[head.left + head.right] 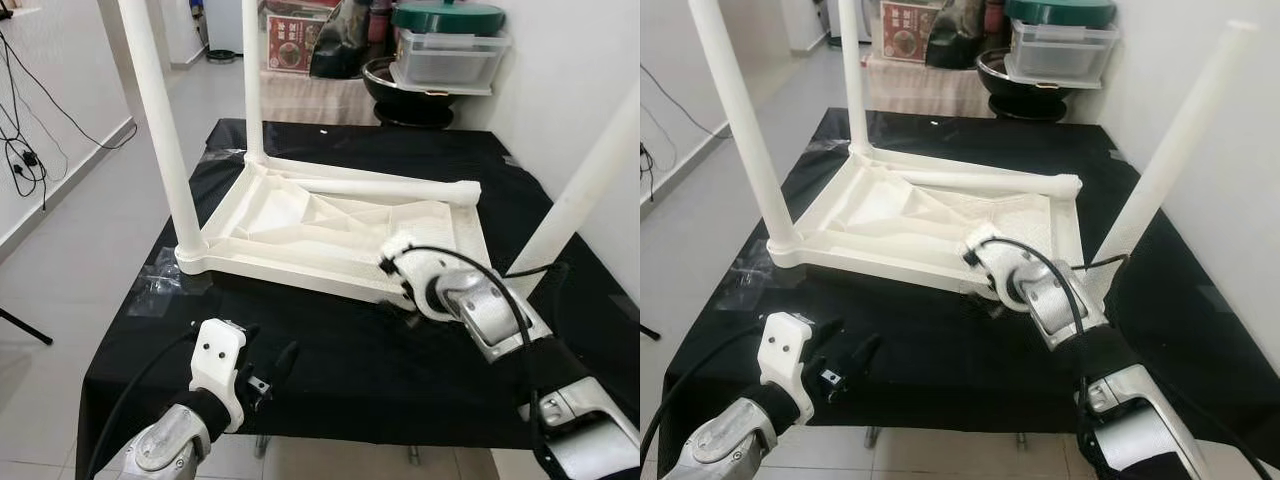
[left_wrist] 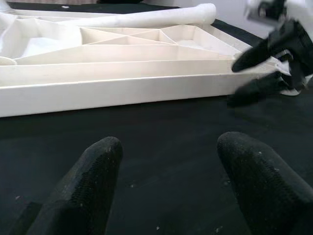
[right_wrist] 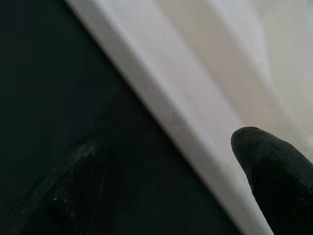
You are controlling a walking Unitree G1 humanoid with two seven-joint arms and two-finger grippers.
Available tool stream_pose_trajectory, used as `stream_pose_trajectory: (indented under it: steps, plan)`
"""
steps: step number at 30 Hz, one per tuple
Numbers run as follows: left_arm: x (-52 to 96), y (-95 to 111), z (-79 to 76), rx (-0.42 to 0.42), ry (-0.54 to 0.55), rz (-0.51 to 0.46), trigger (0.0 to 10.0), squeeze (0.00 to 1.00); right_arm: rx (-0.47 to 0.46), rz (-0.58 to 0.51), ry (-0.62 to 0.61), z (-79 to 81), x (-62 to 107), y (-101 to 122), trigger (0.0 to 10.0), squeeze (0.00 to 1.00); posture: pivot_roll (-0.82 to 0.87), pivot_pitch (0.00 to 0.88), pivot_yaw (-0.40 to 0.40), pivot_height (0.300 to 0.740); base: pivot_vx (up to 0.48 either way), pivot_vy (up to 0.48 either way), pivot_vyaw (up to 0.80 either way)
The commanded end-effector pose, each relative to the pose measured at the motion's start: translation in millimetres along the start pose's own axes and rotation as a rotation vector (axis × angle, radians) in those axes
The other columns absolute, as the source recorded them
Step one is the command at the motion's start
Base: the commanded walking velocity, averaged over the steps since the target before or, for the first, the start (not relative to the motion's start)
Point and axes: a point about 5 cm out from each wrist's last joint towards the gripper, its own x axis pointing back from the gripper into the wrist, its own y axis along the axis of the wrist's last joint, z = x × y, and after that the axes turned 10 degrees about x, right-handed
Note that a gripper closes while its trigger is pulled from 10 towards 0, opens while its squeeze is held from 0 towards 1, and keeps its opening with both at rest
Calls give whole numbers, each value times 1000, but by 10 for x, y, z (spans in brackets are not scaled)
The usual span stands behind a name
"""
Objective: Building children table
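**White plastic table lies upside down, both arms reaching toward it**

White plastic makes up the children's table top (image 1: pixel 300 235), which lies upside down on a black cloth (image 1: pixel 340 370) with its ribbed underside facing up. Three legs stand upright in its corners: near left leg (image 1: pixel 160 130), far left leg (image 1: pixel 252 80) and near right leg (image 1: pixel 585 185). A fourth, loose leg (image 1: pixel 390 188) lies flat along the far edge of the top.

The right arm stretches forward and inward, its wrist bent down, so the right gripper (image 2: pixel 261 68) sits at the near rim of the top by the right corner; its fingers are parted, one on either side of the rim.

The left arm is held low and short of the table, with the left gripper (image 1: pixel 268 372) hovering over bare cloth, fingers spread and holding nothing.
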Motion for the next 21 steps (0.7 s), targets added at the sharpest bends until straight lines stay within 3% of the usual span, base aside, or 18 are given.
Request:
stream_pose_trajectory:
  steps: [1,7,10,11,15,17,20,21]
  plan:
    - [25,-8,-11,-10,-7,19,10000,0,-1,39,26,46,-18,-63,10000,0,39,59,-99,740,0,0,0]
    - [26,-6,-12,-10,-6,18,10000,0,0,93,119,164,-26,-158,10000,0,37,60,-98,740,0,0,0]
    - [22,6,4,-12,6,10,10000,0,17,58,313,369,68,-124,10000,0,33,60,-98,740,0,0,0]
    - [22,6,4,-12,6,10,10000,0,17,58,313,369,68,-124,10000,0,33,60,-98,740,0,0,0]
    - [-3,100,279,42,198,-57,10000,0,-32,-90,589,696,327,136,10000,0,25,58,-101,740,0,0,0]
    - [-3,100,279,42,198,-57,10000,0,-32,-90,589,696,327,136,10000,0,25,58,-101,740,0,0,0]
    - [14,146,462,78,296,-77,10000,0,-46,-148,717,935,447,285,10000,0,24,60,-102,740,0,0,0]
    - [14,146,462,78,296,-77,10000,0,-46,-148,717,935,447,285,10000,0,24,60,-102,740,0,0,0]
